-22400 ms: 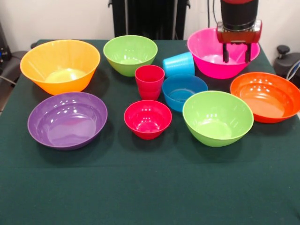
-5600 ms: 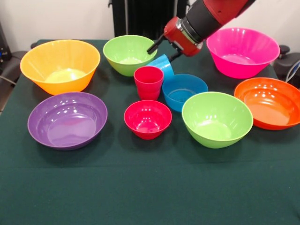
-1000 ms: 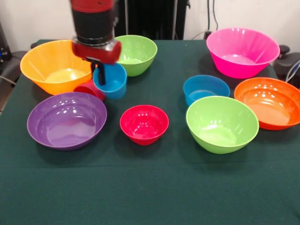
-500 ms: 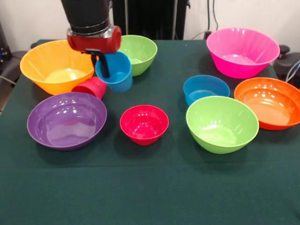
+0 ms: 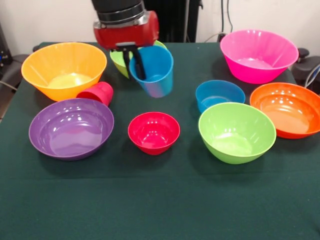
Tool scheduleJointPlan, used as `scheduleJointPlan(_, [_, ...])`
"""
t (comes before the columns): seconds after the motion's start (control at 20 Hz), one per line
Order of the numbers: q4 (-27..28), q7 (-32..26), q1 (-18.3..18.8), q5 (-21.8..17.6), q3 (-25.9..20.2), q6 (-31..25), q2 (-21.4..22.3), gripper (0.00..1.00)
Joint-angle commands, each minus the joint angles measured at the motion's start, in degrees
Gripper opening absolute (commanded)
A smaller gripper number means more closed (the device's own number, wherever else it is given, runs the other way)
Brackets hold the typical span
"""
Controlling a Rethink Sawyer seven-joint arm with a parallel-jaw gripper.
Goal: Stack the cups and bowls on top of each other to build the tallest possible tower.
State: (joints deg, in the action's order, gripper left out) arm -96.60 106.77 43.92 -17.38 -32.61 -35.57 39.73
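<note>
So the hand (image 5: 134,62) has the blue cup (image 5: 152,71) pinched by its rim, one finger (image 5: 138,64) down inside the cup and the other behind the wall, and it's carrying it in the air above the desk (image 5: 160,200), in front of the far green bowl (image 5: 118,59).

What worries me: that's a rim-only pinch on slick ribbed plastic, and the cup hangs a bit tilted. A quick swing could twist it in the grip or drop it. It's also sitting low enough that a sideways move might clip the small blue bowl (image 5: 220,95) or the red bowl (image 5: 153,132).

The red cup (image 5: 97,93) is another headache. It's lying on its side, wedged between the yellow bowl (image 5: 64,70) and the purple bowl (image 5: 71,127), touching or nearly touching both. Tipped like that it'll roll if nudged, and it's awkward to grab.

Nothing is stacked yet as far as I can tell. The near green bowl (image 5: 237,132), orange bowl (image 5: 285,109) and pink bowl (image 5: 258,54) all sit upright and separate, glossy and pretty slippery looking, so I'd guess stacked pieces will slide unless centred.
</note>
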Motion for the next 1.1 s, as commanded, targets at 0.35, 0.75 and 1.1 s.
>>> scheduleJointPlan(0.35, [9.7, -5.7, -6.9, -6.6, -1.0, 1.3, -2.7, 0.00])
scheduleJointPlan(0.75, [19.4, -7.4, -9.3, -13.3, 0.6, 3.5, -9.2, 0.00])
scheduleJointPlan(1.1, [22.0, -9.2, -8.8, -16.1, -0.4, 4.0, -10.5, 0.00])
